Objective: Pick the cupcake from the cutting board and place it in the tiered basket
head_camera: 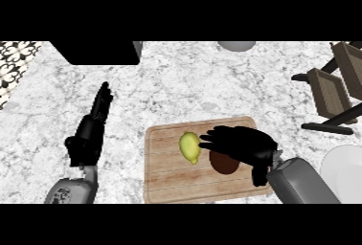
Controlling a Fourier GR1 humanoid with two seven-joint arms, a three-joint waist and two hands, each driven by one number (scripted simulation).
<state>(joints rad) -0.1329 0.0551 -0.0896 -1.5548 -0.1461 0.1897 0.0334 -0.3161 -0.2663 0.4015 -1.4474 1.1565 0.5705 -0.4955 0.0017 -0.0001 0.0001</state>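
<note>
Board [176,184] on counter, right hand [240,142] over its right half, fingers spread above brown cupcake [225,165], lemon [189,147] beside, left hand [96,124] left of board, fingers straight, basket [332,91] far right.

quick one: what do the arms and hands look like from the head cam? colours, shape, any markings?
Both forearms are grey, rounded casings. The left forearm carries a faint darker pattern on its shell; the right forearm is a plain darker grey. The left hand and right hand are black throughout, with slim segmented fingers and a thumb. No cables or sleeves show.
</note>
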